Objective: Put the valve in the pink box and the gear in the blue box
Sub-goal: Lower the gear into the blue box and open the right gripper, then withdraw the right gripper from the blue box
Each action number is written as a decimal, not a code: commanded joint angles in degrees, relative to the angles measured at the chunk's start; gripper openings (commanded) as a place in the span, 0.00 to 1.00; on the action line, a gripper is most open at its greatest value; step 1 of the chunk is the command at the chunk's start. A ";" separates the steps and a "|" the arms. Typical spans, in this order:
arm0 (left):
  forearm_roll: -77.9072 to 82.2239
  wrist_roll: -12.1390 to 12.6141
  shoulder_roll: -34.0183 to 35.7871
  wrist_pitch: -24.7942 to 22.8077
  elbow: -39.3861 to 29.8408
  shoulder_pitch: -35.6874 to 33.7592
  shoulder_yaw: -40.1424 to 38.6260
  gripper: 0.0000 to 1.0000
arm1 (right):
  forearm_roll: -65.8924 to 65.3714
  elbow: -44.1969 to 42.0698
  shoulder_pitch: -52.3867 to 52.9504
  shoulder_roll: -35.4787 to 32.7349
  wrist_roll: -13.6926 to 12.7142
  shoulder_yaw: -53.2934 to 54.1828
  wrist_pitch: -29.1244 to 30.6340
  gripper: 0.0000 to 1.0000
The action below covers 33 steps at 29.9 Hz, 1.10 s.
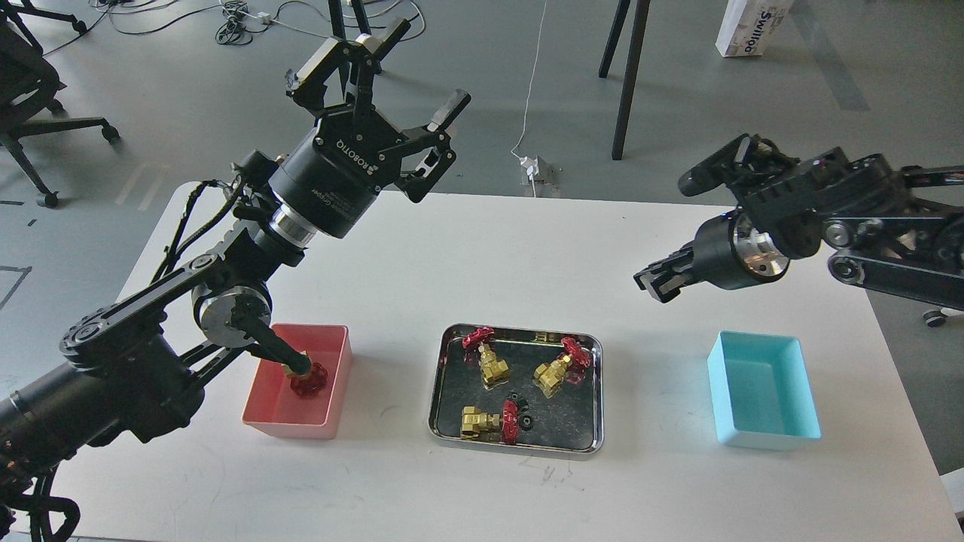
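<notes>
The left gripper's [392, 90] jaws are spread wide and hold nothing, raised in the upper left of the frame, well above the counter [452, 248]. That suits an arm with its delivery made: one valve [307, 379] already lies in the pink box [335, 391] at lower left, partly hidden behind that arm.

The right gripper [654, 282] points toward frame centre from the right. Its jaws are nearly closed; I cannot tell whether they hold anything.

In the steel tray [444, 391] at lower centre, three valves [493, 365] lie beside small black gears [521, 410], too small to count. The blue box [727, 391] at lower right looks empty, so a gear probably comes next.
</notes>
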 commanded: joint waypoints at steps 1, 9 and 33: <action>0.03 0.00 -1.63 0.09 1.01 -0.04 0.25 0.84 | -0.36 1.84 -5.58 -10.57 0.03 0.95 -0.83 0.18; 2.66 0.00 -3.13 0.45 1.19 -0.04 0.43 0.84 | 0.08 2.55 -15.34 -15.43 -0.40 1.92 -7.24 0.18; 2.58 0.00 -4.54 -4.26 34.10 -10.92 0.78 0.86 | 67.07 -12.98 -21.59 -2.61 9.67 36.52 -18.68 1.00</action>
